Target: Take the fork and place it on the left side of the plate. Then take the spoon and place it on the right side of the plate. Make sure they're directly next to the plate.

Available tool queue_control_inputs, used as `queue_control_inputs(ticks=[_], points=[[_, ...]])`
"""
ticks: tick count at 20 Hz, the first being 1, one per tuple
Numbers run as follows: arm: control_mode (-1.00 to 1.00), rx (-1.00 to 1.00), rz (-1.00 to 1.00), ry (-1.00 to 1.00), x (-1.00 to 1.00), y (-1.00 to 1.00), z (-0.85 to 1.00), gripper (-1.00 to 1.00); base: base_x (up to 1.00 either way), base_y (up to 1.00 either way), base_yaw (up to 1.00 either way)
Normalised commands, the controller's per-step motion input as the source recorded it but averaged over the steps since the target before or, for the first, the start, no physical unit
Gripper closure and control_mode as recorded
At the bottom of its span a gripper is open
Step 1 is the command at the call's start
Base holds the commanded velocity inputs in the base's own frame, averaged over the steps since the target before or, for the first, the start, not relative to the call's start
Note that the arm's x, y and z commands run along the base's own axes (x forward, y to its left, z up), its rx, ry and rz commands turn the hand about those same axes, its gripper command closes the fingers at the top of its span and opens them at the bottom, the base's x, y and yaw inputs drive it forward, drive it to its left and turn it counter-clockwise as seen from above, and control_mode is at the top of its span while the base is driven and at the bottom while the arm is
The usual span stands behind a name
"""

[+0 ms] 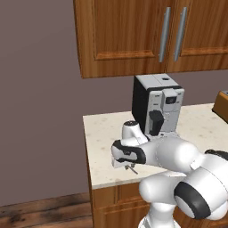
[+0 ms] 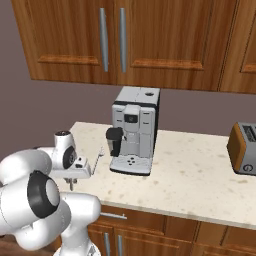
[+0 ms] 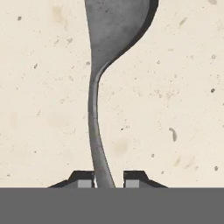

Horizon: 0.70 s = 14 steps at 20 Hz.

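The grey metal spoon (image 3: 105, 87) with an oval bowl lies on the pale speckled stone counter (image 3: 175, 109), its slim curved handle running down between the two dark fingertips (image 3: 85, 179). The gripper (image 3: 108, 179) has its jaws drawn close on either side of that handle; whether they touch it I cannot tell. A silver-and-black coffee machine (image 1: 158, 104) stands farther back under the wooden wall cabinets (image 1: 147, 31).

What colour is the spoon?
Dark grey metal. The spoon shows best in the hand view, lying on the speckled cream counter.
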Motion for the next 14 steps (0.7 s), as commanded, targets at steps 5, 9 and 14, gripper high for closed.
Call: queue_control_inputs(ticks=[5,9,14], points=[[-1.00,0.03,0.00,0.00,-0.06,0.02,-0.07,1.00,0.00,0.00,0.00],[-1.00,0.00,0.00,-0.03,-0.17,0.05,0.01,1.00,0.00,0.00,0.00],[-1.00,0.00,0.00,-0.02,-0.23,0.00,0.24,1.00,0.00,0.00,0.00]])
